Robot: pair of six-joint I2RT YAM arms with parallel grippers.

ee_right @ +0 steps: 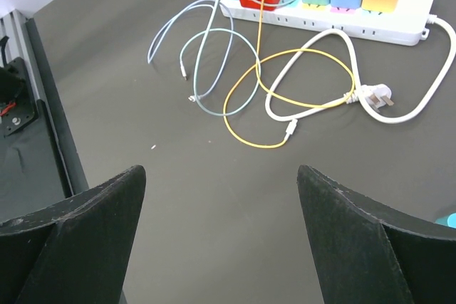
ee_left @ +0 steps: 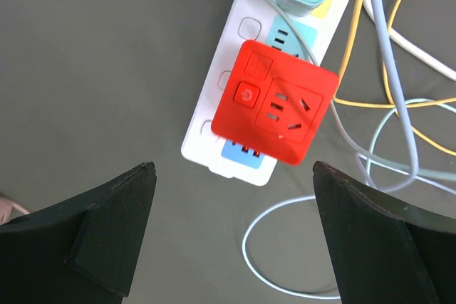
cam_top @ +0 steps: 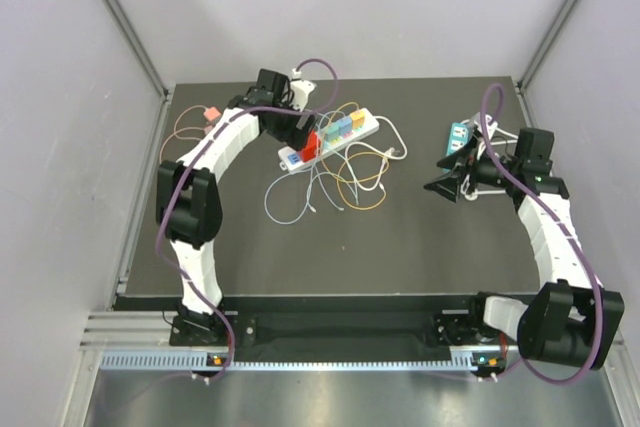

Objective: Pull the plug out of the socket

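- Upper left of centre in the top view, the left tool point(ee_left: 233, 166) hangs over the power strip point(ee_left: 203, 144), jaws spread wide and holding nothing; I'd judge it is lined up to straddle the red plug point(ee_left: 274, 112).
- Mid-frame in the left wrist view, the red plug sits seated at the strip's end.
- Far right, the right tool point(ee_right: 221, 176) gapes open and empty above the desk point(cam_top: 400, 247), well apart, likely leaving room.

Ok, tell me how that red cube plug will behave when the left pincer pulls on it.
The red cube plug looks rigid and flat-sided, so it probably won't deform in the left pincer. Its smooth plastic may be slippery. The power strip shows no fastening and looks light, so it will likely lift along unless held.
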